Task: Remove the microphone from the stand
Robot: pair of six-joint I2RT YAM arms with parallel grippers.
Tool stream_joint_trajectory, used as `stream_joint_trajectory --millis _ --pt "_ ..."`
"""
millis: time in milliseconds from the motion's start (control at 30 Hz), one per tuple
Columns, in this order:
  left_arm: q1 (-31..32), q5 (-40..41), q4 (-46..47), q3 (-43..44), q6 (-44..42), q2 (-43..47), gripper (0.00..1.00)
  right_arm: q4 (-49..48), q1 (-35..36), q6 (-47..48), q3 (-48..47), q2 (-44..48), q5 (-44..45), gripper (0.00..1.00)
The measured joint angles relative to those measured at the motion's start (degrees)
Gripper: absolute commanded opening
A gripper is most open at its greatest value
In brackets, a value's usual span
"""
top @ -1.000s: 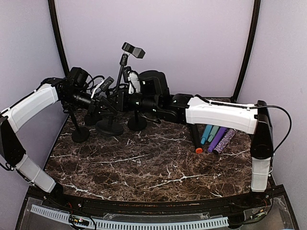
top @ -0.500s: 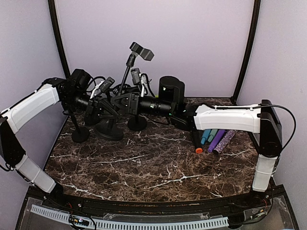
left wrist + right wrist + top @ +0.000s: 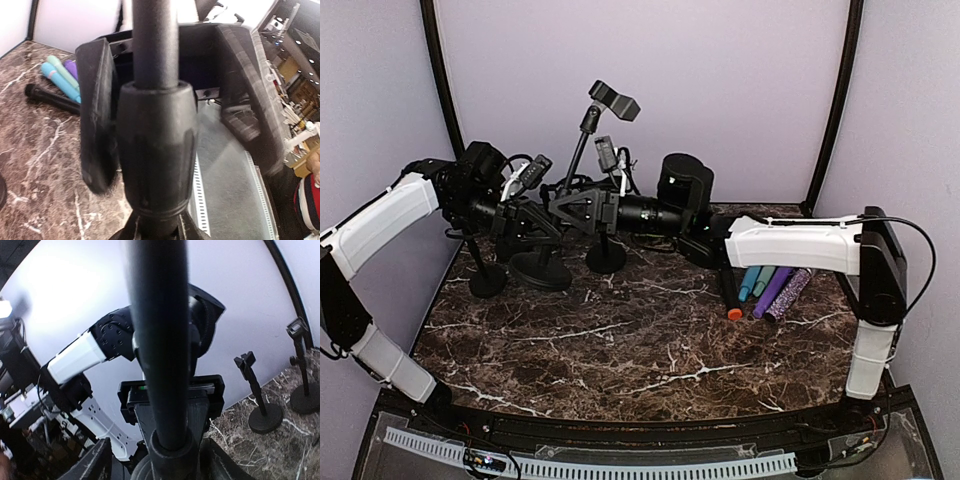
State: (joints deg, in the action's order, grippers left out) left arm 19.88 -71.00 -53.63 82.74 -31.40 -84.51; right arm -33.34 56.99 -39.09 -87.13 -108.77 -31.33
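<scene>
A black stand leans from its round base up to a clip that holds nothing I can see. My left gripper is shut on the stand's lower pole; in the left wrist view the pole's collar fills the space between the fingers. My right gripper is open around the same pole, one finger on each side. A black microphone with an orange tip lies on the table at the right, beside teal and purple ones.
Other black stands are close by: one at the left, one just right of the held stand, and a base behind. Cables hang around the grippers. Purple walls close in the marble table.
The right gripper's jaws have opened around the pole and its wrist has rolled. The stand's clip has shifted right, and its base has slid slightly left.
</scene>
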Motion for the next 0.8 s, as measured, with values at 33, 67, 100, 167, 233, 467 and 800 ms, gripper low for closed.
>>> stream_joint_trajectory --millis 33,67,100,167,233,467,800 --pt "-0.3 0.8 0.4 0.0 -0.2 0.0 0.00 2.1 0.1 0.8 -0.1 0.8 1.9 0.80" --pt "-0.6 1.6 0.8 0.0 -0.2 0.0 0.00 4.3 0.2 2.1 -0.3 1.7 4.5 0.82" --pt "-0.8 2.2 1.3 0.0 -0.3 0.0 0.00 6.7 0.2 3.2 -0.4 2.7 7.8 0.85" --pt "-0.9 3.7 2.3 0.0 -0.2 0.0 0.00 8.9 0.5 4.3 -0.5 3.8 11.7 0.98" --pt "-0.9 5.3 3.5 -0.1 0.1 0.0 0.00 11.5 0.7 5.7 -0.5 5.0 16.7 1.00" --pt "-0.9 11.3 8.4 -1.7 2.2 0.1 0.00 20.6 2.8 9.5 -2.8 5.5 28.5 0.91" --pt "-0.9 12.7 10.4 -1.7 3.7 0.1 0.00 28.0 6.8 10.8 -11.4 1.4 35.5 0.57"
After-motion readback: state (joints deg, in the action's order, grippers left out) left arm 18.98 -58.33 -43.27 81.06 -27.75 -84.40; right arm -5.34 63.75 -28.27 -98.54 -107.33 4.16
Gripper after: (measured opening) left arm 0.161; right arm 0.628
